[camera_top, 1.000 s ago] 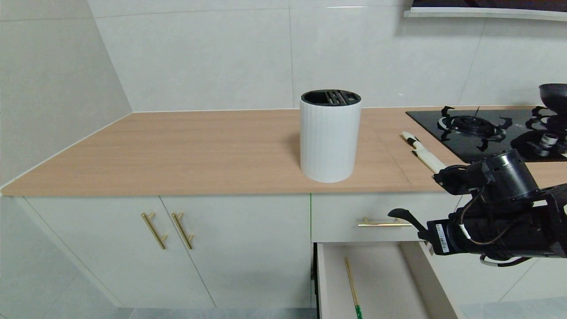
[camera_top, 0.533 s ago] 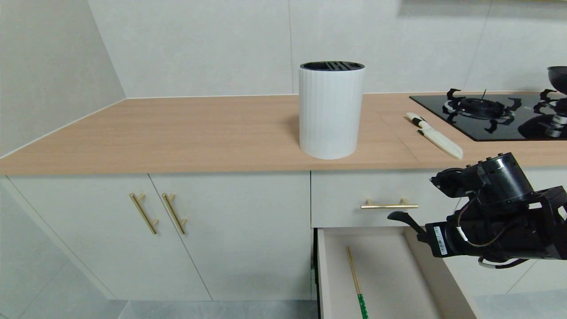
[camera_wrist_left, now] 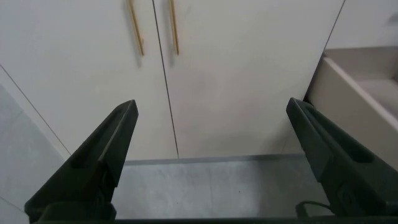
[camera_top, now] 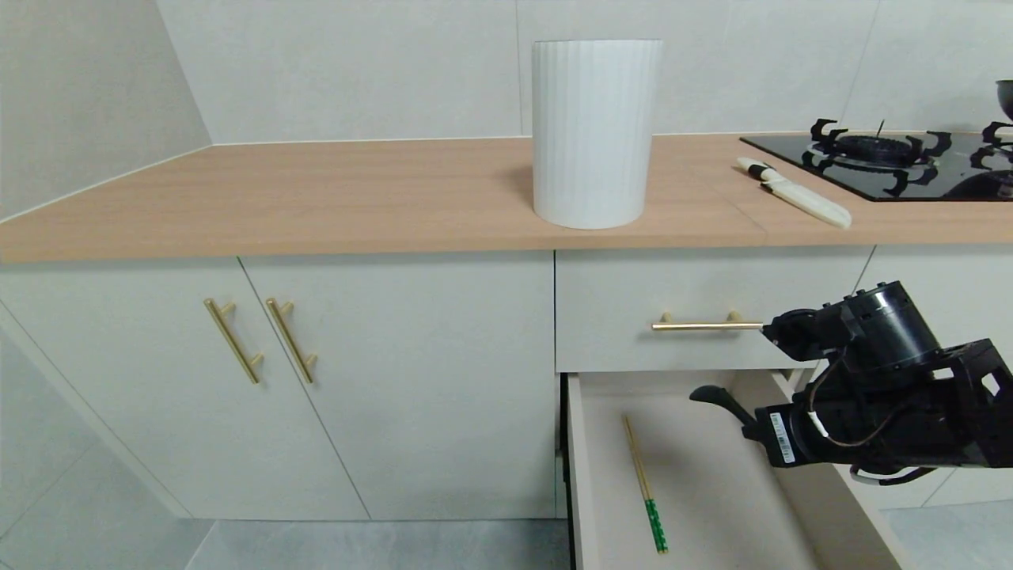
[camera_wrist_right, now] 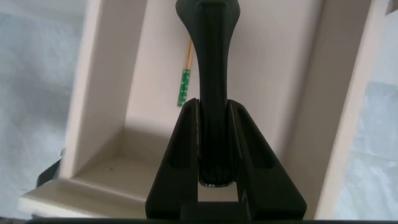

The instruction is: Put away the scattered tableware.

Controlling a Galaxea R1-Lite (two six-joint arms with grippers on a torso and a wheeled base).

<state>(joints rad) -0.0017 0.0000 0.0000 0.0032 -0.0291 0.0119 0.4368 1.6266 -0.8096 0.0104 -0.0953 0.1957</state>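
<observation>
Head view cuts off the drawer (camera_top: pixel 696 507) front; chopsticks (camera_top: pixel 645 495) lie inside; right pincer (camera_top: pixel 708 394) pressed together above, left pincer (camera_wrist_left: pixel 211 109) spread

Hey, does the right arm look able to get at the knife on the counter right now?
Probably, once raised. The knife lies sheathed on the countertop, apart from the white canister. The right claw sits lower, over the open drawer, with the counter edge between them.

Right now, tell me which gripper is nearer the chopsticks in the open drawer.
Right. The right gripper hangs over the open drawer that holds the chopsticks. The left gripper faces the cabinet doors, outside the drawer.
</observation>
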